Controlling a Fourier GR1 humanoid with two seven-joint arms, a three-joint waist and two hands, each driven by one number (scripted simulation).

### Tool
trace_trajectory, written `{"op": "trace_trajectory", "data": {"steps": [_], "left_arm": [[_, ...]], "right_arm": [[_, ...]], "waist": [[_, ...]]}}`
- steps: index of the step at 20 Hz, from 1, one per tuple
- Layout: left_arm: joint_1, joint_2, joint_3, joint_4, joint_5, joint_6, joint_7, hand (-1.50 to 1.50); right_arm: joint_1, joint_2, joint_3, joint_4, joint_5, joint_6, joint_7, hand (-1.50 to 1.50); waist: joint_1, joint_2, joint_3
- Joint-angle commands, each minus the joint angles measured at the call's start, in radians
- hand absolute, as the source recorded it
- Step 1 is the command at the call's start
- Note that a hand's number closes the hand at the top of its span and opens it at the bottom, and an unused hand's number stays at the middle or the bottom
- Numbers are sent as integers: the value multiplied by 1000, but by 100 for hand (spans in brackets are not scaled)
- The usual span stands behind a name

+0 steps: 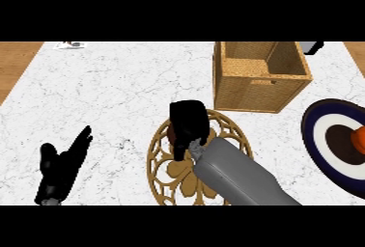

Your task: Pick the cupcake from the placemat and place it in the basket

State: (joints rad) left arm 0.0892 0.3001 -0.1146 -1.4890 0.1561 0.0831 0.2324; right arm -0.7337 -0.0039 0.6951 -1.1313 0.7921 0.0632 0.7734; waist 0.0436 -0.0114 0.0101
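Right hand sits over the placemat, fingers curled down, apparently round the cupcake mostly hidden beneath; basket lies just beyond the placemat, up-right, so right arm is nearer; left hand rests open left of the placemat.

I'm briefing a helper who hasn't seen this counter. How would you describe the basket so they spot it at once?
On the white marbled counter, look toward the far right side, just beyond the round gold openwork placemat. The basket is a square, open-topped woven box in light tan. Unlike the flat placemat and the dark ringed plate, it stands tall with straight walls.
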Motion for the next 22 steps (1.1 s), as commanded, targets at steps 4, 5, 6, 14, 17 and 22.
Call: {"op": "trace_trajectory", "data": {"steps": [4, 5, 6, 14, 17, 22], "left_arm": [[30, -14, -18, 58, 6, -11, 40, 0], [32, -12, -17, 58, 1, -8, 38, 0], [20, -16, -10, 68, 18, -16, 53, 0], [61, -17, -4, 63, -17, 10, 26, 0], [77, -25, 1, 58, -7, 6, 17, 0], [71, -15, 10, 39, -5, -2, 34, 0]], "right_arm": [[-40, 4, -88, -266, -93, -458, 142, 150], [-85, 4, -73, -307, -75, -491, 208, 150], [-126, 4, -16, -320, -40, -513, 275, 150], [-365, 4, -156, -367, 76, -422, 563, 150], [-461, 4, -272, -346, 91, -360, 594, 150], [-508, 3, -393, -241, 120, -333, 523, 150]], "waist": [[-1, 10, -8], [-1, 3, -9], [0, 3, -11], [-41, -1, -12], [-43, -2, -12], [-37, 10, -11]]}}
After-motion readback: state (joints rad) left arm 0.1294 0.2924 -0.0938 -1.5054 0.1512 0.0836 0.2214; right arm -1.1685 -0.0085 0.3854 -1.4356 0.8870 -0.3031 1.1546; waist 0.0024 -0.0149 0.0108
